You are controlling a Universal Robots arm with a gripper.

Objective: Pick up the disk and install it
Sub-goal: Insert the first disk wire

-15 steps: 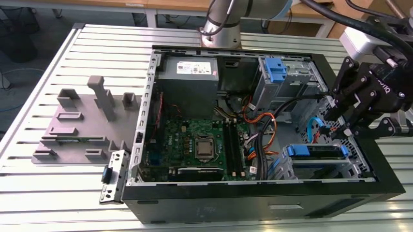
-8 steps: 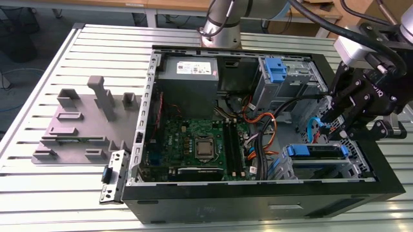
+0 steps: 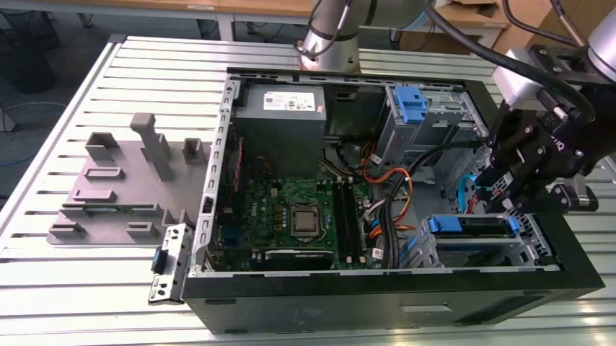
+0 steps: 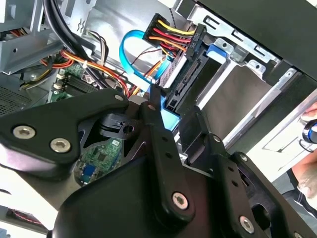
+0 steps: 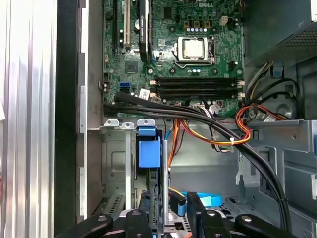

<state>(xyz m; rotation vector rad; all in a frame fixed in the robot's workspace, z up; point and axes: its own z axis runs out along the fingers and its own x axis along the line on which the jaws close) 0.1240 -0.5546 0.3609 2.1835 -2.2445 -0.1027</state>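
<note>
1. Nearest me, the open PC case (image 3: 385,306) lies on a slatted metal table (image 3: 58,288).
2. Just inside that near wall, the disk (image 3: 469,225) sits on edge in its drive cage, blue rail (image 5: 148,151) showing.
3. The gripper (image 3: 500,191) hangs beside it, fingers (image 5: 198,213) spread either side of its cable plug, with a gap at one, so not clamping.
4. The second wrist view adds a red-yellow power plug (image 4: 171,34) at the disk's end. The first wrist view shows the motherboard (image 5: 193,49) beyond.
5. Further left in the exterior view, there's a grey fixture (image 3: 115,187).
6. At the back, desks (image 3: 173,7) and dark floor.
</note>
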